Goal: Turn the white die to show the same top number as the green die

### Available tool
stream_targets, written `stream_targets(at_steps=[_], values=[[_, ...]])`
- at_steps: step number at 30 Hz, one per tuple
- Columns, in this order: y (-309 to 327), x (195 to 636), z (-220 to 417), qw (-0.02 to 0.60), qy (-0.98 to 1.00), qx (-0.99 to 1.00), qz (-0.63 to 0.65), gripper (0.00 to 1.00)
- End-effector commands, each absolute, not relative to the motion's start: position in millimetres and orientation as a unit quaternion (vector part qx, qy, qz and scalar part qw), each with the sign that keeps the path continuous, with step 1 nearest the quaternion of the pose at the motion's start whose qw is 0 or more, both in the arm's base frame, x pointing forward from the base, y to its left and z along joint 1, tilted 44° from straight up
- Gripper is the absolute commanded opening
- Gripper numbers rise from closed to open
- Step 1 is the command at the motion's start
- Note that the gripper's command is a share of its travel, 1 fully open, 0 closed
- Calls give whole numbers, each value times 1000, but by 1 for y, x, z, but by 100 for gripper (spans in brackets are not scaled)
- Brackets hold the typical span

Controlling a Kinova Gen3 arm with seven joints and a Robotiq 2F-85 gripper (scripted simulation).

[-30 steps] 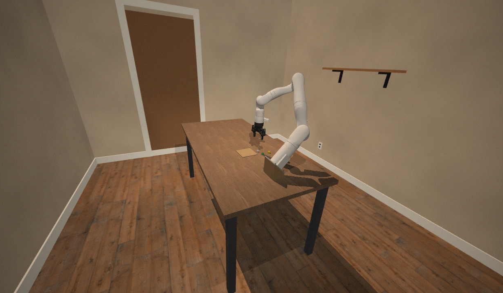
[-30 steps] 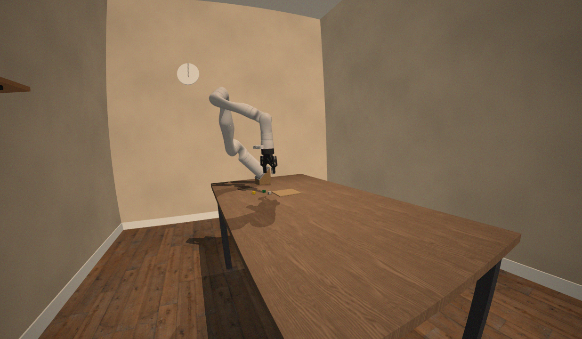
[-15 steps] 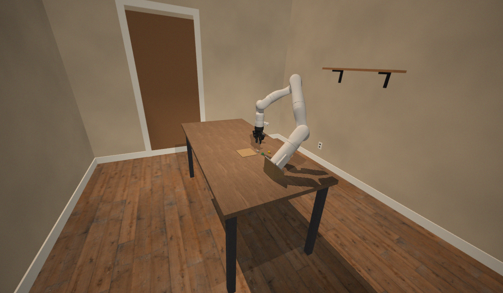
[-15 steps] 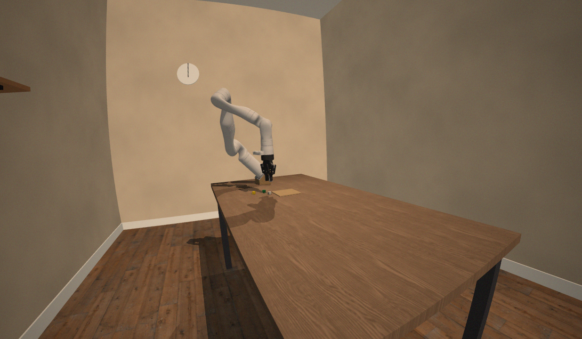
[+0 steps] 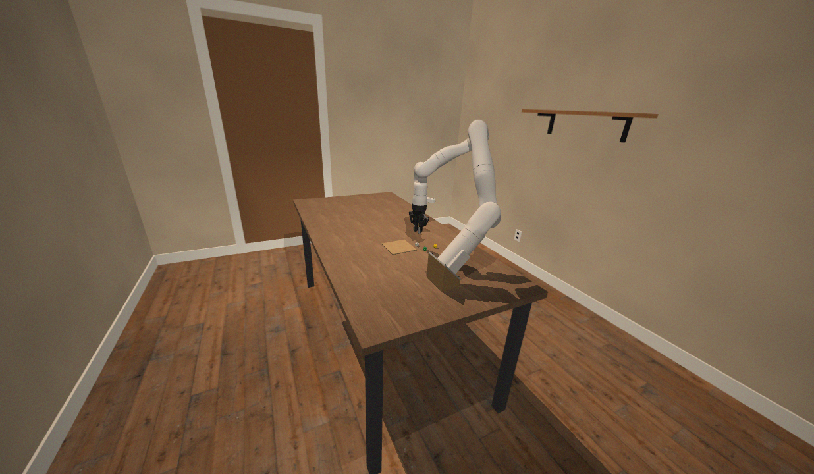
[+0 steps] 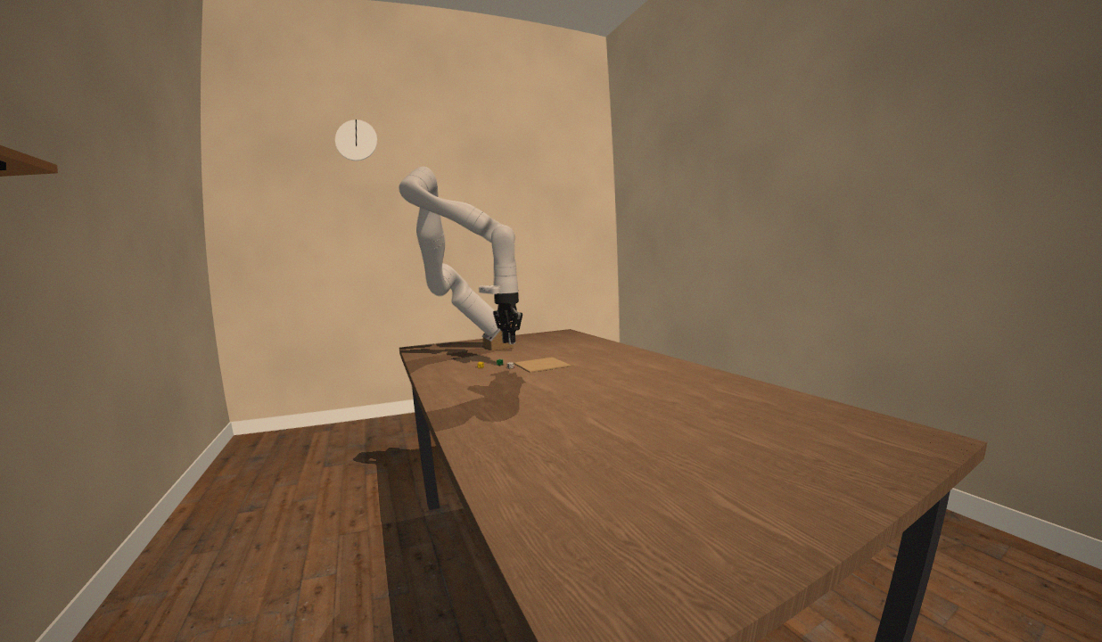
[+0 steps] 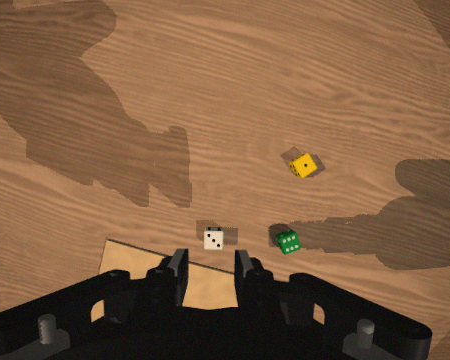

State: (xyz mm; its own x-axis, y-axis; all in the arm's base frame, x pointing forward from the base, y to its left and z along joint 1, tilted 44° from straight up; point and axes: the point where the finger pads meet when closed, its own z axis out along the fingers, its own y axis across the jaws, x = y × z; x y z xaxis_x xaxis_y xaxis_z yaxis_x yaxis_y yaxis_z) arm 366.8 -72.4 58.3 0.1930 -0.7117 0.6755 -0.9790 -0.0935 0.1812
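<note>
The white die (image 7: 213,239) (image 5: 417,243) (image 6: 510,365) lies on the bare table just off the edge of the tan mat (image 7: 119,259) (image 5: 399,247) (image 6: 543,364). The green die (image 7: 288,242) (image 5: 425,248) (image 6: 498,362) lies a little to its right in the wrist view and shows several pips on top. The yellow die (image 7: 304,166) (image 5: 434,245) (image 6: 480,365) lies farther off. My gripper (image 7: 211,264) (image 5: 418,226) (image 6: 506,335) hangs above the mat's edge, near the white die. Its fingers are partly closed with a gap between them and hold nothing.
The arm's wooden wedge base (image 5: 442,274) stands on the table near the dice. The table's long edge (image 5: 333,294) runs past the mat. The arm's shadow falls across the wood beside the dice.
</note>
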Motion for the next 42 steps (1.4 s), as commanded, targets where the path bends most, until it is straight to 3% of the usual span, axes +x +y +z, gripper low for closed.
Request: stream_targets(at_steps=[1, 42], values=[[-75, 366, 58, 310, -600, 705, 217, 31], [-94, 364, 38, 310, -600, 705, 217, 31]])
